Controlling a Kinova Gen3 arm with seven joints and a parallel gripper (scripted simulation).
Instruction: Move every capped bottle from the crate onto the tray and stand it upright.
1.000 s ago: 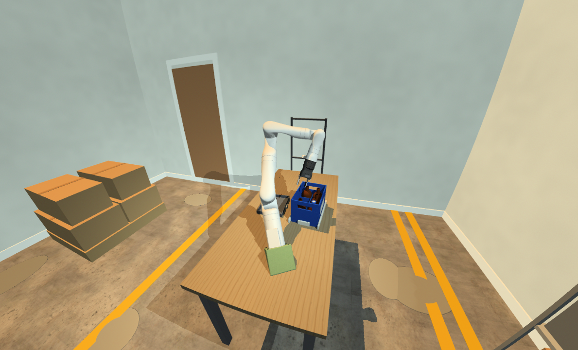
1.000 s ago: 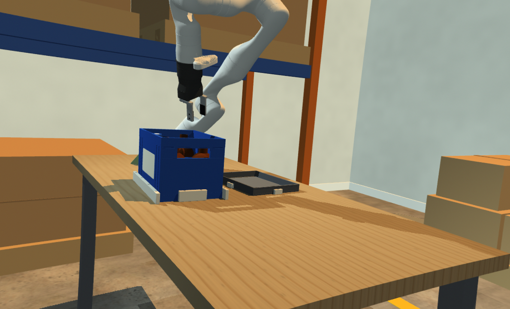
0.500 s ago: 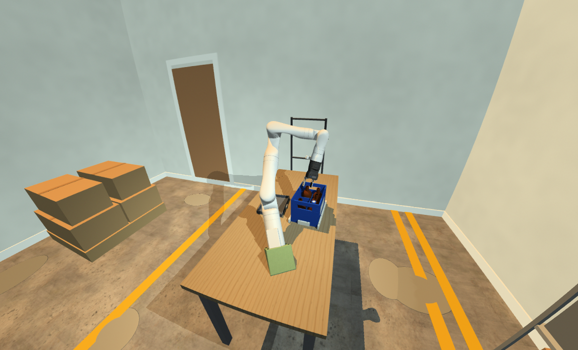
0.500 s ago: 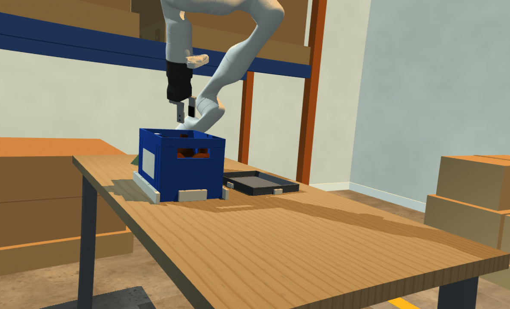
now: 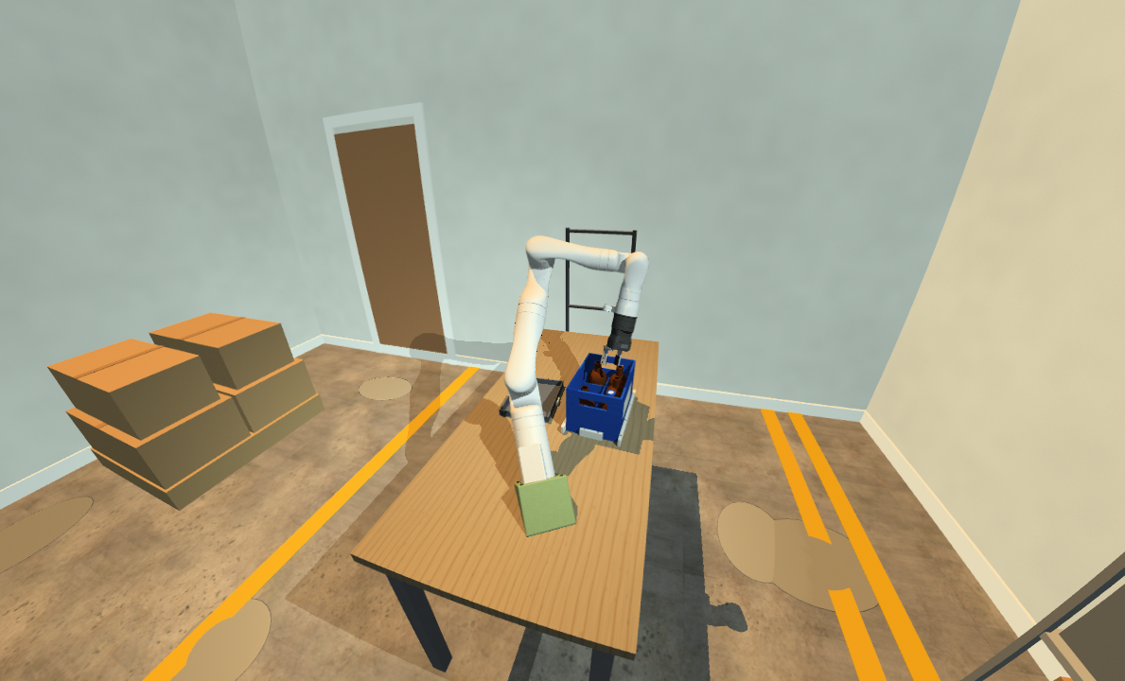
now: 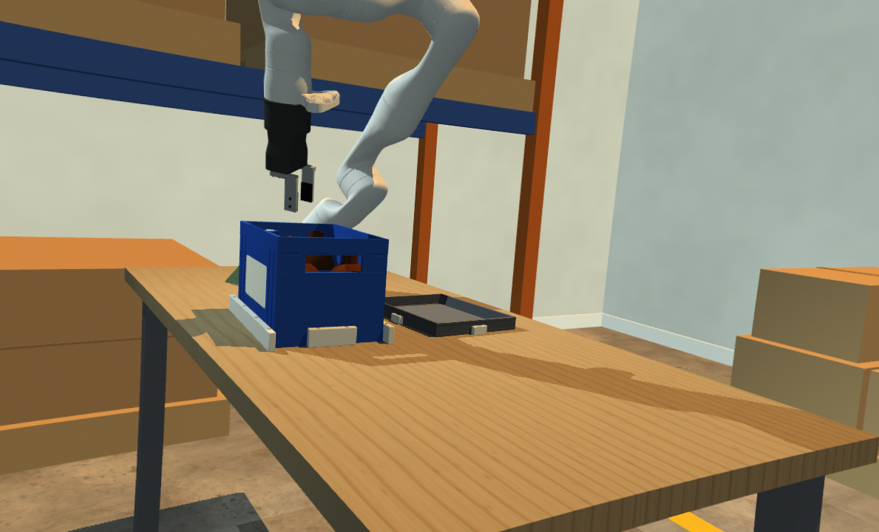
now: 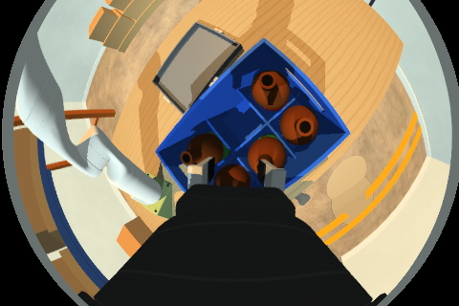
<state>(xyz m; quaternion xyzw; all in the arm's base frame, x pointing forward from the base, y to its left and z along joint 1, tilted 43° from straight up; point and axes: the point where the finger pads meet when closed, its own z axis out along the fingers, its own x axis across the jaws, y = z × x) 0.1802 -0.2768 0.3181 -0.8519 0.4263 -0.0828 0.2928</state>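
Observation:
The blue crate stands on the far part of the table, divided into compartments, and it also shows in the side view. In the wrist view several brown bottles stand in the crate; three of them show dark open mouths. A white cap shows on one bottle. The black tray lies empty beside the crate, also in the wrist view. My gripper is open and empty, pointing down just above the crate's rim. A bottle lies below between my fingers, its top hidden.
Small beige blocks sit against the crate's base and the tray's edges. My arm's green base pad is on the near part of the table. Stacked cardboard boxes stand on the floor at the left, and a shelf rack post is behind the table.

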